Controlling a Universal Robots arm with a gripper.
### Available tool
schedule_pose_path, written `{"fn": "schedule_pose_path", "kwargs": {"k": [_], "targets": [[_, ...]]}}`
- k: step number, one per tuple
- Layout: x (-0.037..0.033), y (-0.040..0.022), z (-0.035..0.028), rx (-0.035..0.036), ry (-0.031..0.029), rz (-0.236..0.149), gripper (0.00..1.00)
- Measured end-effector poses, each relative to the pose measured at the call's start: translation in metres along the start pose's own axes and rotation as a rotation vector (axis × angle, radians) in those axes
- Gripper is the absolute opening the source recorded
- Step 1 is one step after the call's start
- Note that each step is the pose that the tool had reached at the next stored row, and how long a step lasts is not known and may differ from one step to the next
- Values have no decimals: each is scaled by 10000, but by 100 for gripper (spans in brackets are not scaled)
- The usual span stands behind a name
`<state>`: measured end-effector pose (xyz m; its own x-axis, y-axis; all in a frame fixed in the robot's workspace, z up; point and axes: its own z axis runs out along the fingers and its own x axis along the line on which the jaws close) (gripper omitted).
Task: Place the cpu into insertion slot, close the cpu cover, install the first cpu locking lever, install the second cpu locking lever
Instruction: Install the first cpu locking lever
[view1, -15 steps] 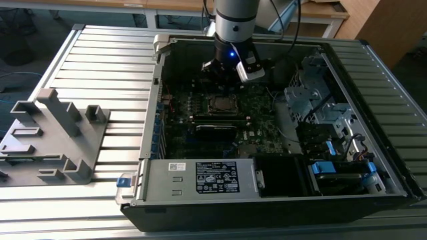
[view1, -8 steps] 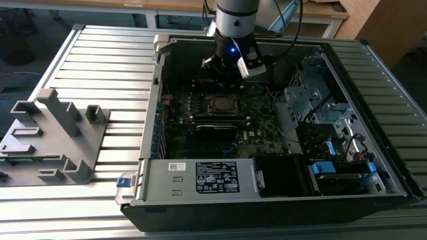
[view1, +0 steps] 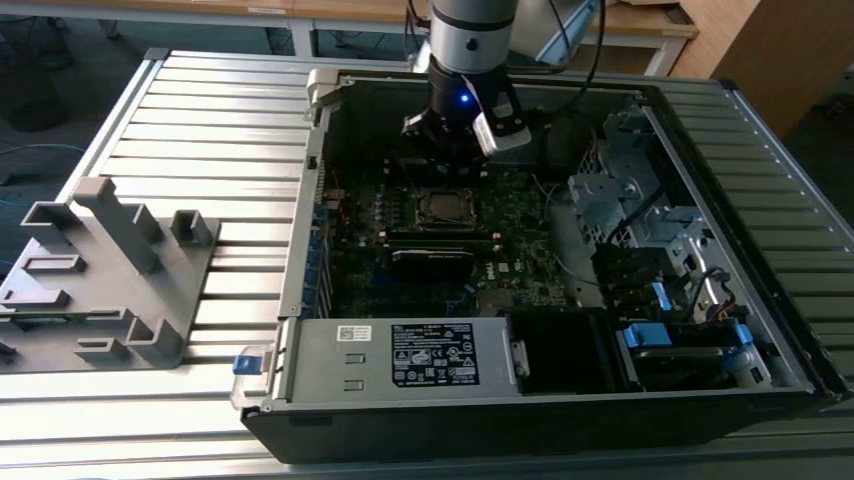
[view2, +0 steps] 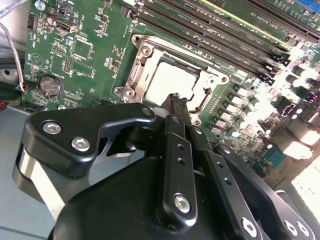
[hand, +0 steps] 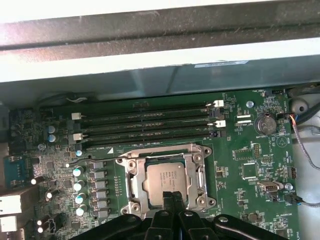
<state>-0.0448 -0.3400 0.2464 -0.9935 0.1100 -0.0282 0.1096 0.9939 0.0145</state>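
Note:
The cpu is a small silvery square lying flat in the insertion slot on the green motherboard. The cpu cover, a thin silvery frame, lies down around it, and the chip's top shows through its window. In the second wrist view the cpu sits just beyond my black fingertips. My gripper hangs just over the socket's edge, shut, with nothing between its fingers. In the exterior view the gripper is inside the open computer case, above the socket. Whether it touches the socket I cannot tell.
The case walls ring the motherboard. Black memory slots run alongside the socket. A power supply box sits at the case's near side and a drive cage at the exterior view's right. A grey fixture stands at its left.

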Motion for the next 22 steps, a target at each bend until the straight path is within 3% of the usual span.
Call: {"fn": "schedule_pose_path", "kwargs": {"k": [22], "targets": [[84, -9, -1, 0, 0, -1, 11]]}}
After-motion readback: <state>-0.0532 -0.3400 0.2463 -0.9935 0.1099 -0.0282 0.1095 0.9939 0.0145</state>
